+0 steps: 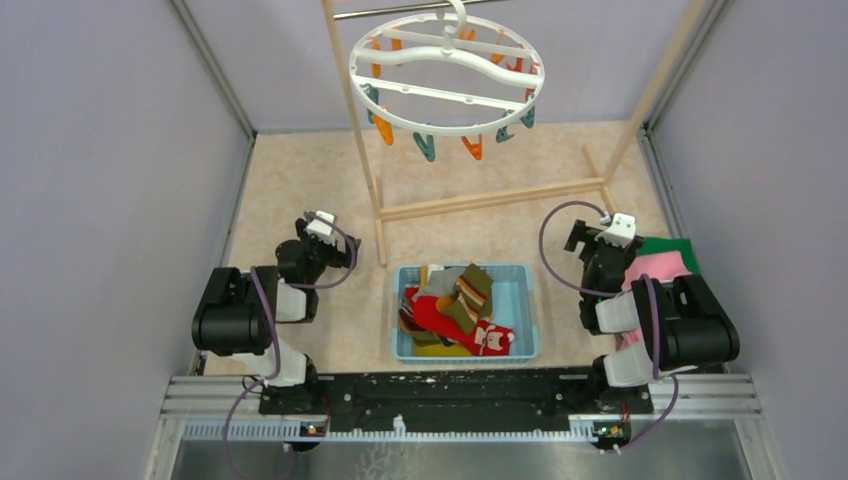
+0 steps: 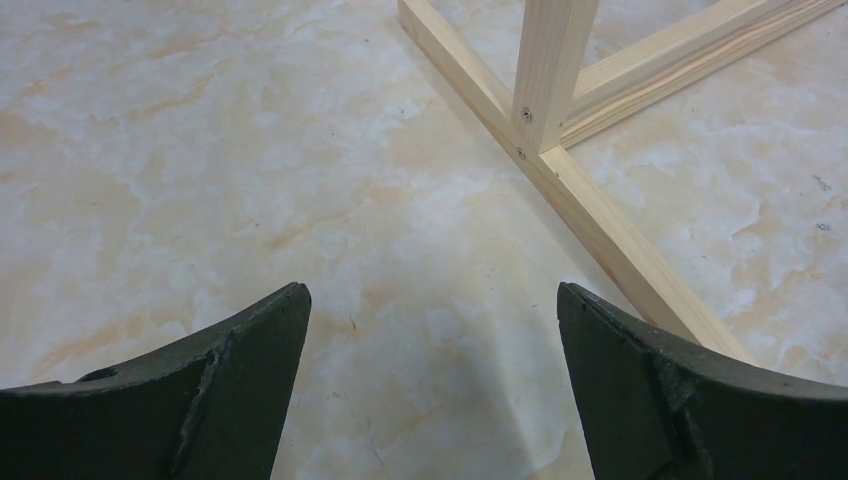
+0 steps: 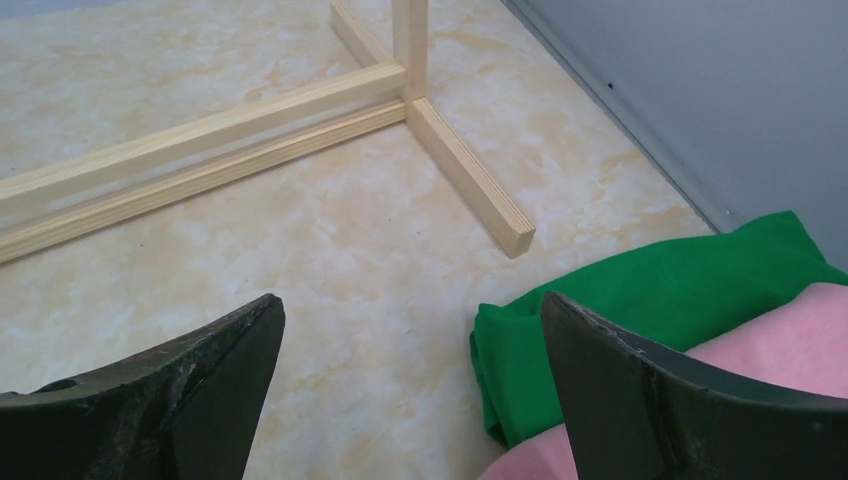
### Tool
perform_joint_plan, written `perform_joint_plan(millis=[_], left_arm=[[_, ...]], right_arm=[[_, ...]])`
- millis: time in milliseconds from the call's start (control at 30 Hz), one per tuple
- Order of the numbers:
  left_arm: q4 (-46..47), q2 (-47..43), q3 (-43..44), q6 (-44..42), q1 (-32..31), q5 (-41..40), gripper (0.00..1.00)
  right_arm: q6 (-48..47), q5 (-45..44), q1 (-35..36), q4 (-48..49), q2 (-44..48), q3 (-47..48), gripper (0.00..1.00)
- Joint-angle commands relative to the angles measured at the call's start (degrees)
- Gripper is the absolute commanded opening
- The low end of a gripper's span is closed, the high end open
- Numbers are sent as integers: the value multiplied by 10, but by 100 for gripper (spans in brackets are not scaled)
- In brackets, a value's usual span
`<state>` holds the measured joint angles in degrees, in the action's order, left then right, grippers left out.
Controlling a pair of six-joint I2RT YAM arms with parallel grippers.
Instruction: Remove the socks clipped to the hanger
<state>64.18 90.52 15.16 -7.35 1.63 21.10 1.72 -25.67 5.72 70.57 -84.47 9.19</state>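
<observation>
Now the socks (image 1: 462, 310) lie heaped in the blue basket (image 1: 528, 300) at the near middle of the bench, well apart from the white hanger (image 1: 447, 75), which hangs from the wooden rack (image 1: 490, 200) at the far side. Left of the basket the left hand (image 2: 430, 300) is spread wide, holding nothing, near the rack's foot; on the right the right hand (image 3: 412, 305) is likewise spread and unloaded by the green cloth (image 3: 640, 300) and pink cloth (image 3: 800, 340).

White glossy plastic hanger (image 1: 447, 75); pale bare wood rack (image 2: 548, 80); soft cloth socks (image 1: 455, 310); marbled matt table (image 2: 250, 160).
</observation>
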Motion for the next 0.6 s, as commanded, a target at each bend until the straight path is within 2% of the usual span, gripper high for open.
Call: perform_joint_plan(millis=[0, 567], left_arm=[[30, -13, 1, 2, 3, 5, 99], [25, -7, 7, -2, 3, 7, 99]], right_arm=[[14, 23, -6, 6, 10, 7, 99], [13, 23, -6, 11, 7, 6, 99]])
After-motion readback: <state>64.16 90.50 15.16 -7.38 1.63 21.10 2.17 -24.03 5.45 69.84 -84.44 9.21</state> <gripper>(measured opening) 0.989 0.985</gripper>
